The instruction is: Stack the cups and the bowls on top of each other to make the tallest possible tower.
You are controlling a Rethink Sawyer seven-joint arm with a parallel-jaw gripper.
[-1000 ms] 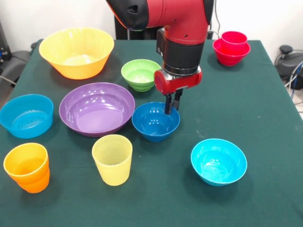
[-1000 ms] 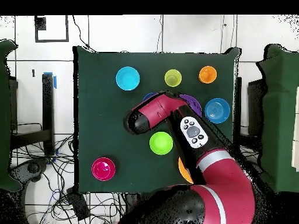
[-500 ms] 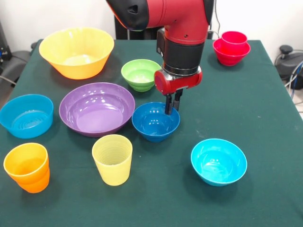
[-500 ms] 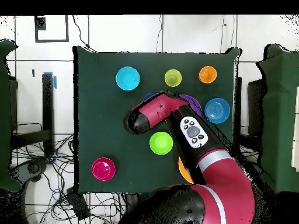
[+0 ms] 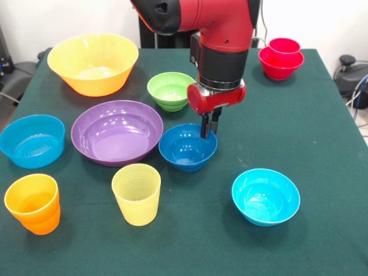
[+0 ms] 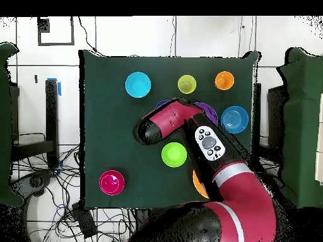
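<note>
— What's changed mid-bench? 
— The dark blue bowl (image 5: 188,148) has edged slightly toward the purple bowl (image 5: 117,131), nearly touching it; the claw (image 5: 208,125) is clenched on its far rim. 
— Meaning? 
— Likely a lift beginning, bound for the tower (image 5: 281,57) at the bench's far corner: red cup nested in red bowl. Nothing added yet.

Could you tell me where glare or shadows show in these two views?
Front view: bright glare streaks on the glossy wide purple plastic bowl and round cyan plastic bowl; soft shadows beside each vessel on the green tablecloth. Overhead view: flat light, no marked glare.
</note>
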